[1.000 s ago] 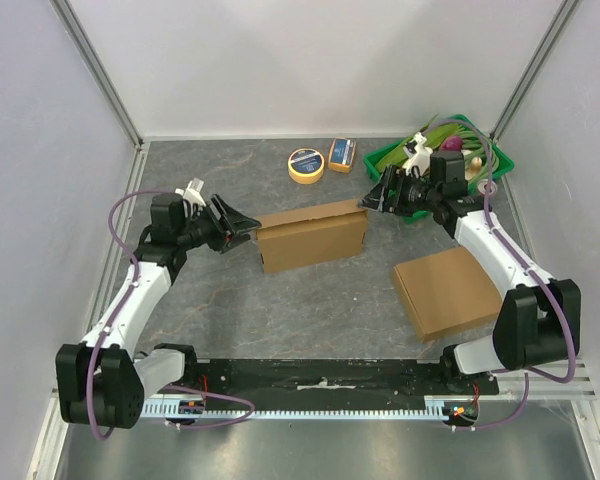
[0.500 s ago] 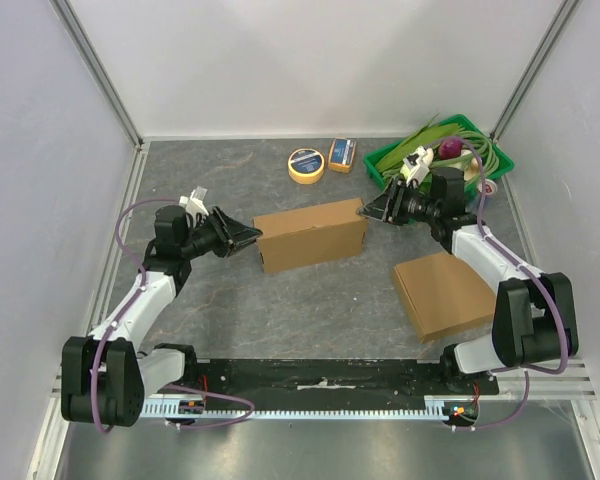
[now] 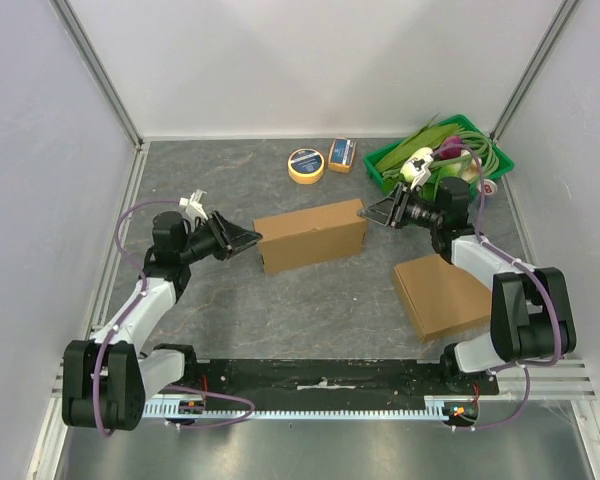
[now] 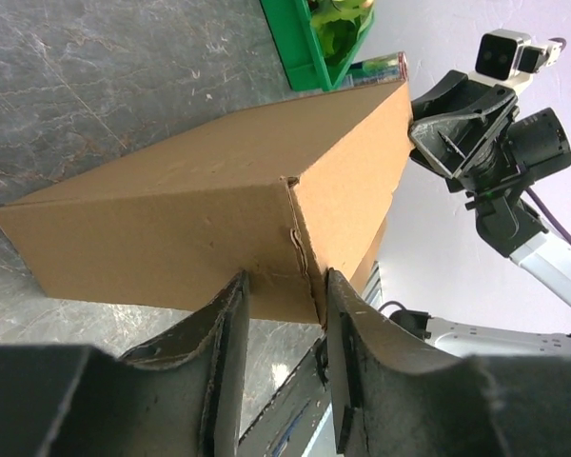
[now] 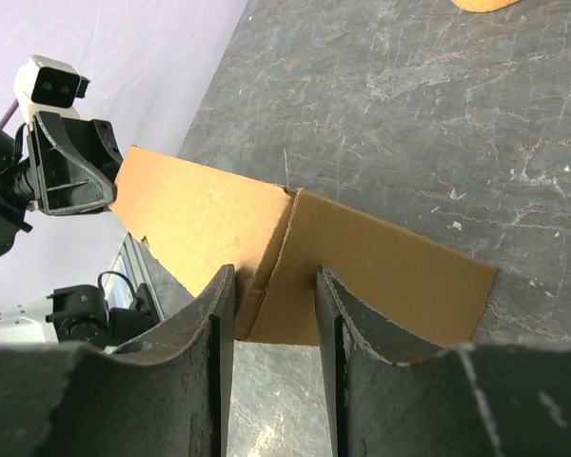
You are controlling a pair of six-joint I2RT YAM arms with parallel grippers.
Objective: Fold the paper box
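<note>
Spreading under everything is the grey table [image 3: 230, 300], and the paper box [image 3: 310, 235] is lying near its middle, closed up into a long brown block with its flaps already tucked. The left gripper [image 3: 252, 237] is reaching in at the box's left end and the right gripper [image 3: 368, 212] at the box's right end, so the box is sitting between them.

In the left wrist view the fingers [image 4: 224, 324] are pinching the lower corner of the box's end, one on each side of its vertical crease. The right wrist view is showing the same: the fingers [image 5: 219, 314] are closing on the far-end corner, straddling the fold.

A flatter cardboard piece [image 3: 445, 295] is lying to the right of the box and nearer the arms. A green tray [image 3: 380, 160] of vegetables is sitting beyond the box's right end, and a tape roll [image 3: 305, 165] is lying just behind the box.

Both grips are catching only a corner, so the main risk is looking like crushed board if the jaws squeeze harder. Uneven pulling by the two arms could also be twisting the box or popping an end flap open.
</note>
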